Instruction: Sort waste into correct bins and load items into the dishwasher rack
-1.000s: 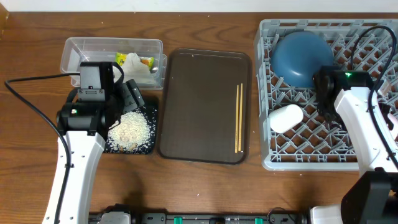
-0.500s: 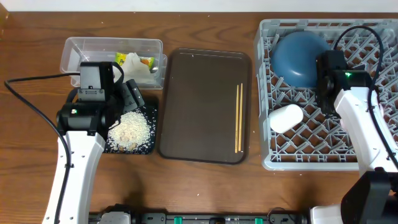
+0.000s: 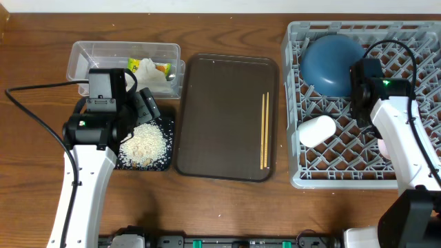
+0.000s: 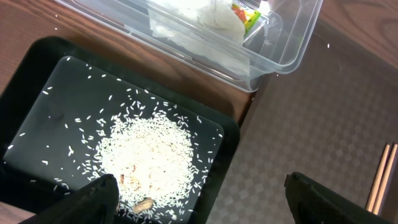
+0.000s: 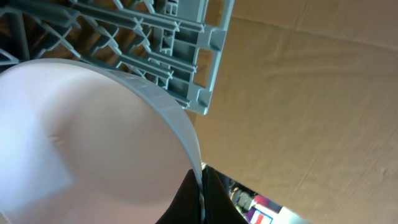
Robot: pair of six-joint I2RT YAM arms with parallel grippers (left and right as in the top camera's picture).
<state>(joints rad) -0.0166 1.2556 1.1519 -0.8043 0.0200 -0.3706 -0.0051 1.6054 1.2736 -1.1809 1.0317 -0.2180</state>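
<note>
Counting now: one grey rack (image 3: 344,180), with one blue bowl (image 3: 335,63) and one small white vessel (image 3: 316,131). One white bowl (image 5: 81,143) pinched between the right fingers (image 5: 186,199). Two chopsticks (image 3: 262,131), one brown tray (image 3: 220,117). One clear tub (image 3: 103,47): one napkin (image 4: 193,22), one wrapper (image 4: 244,12). Ahead of the left fingers (image 4: 93,199), one black tray (image 4: 37,106), one rice heap (image 4: 149,155).

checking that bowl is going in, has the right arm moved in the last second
Yes. In the overhead view the right arm has shifted toward the far edge of the dishwasher rack, so its wrist is now beside the blue bowl.
</note>
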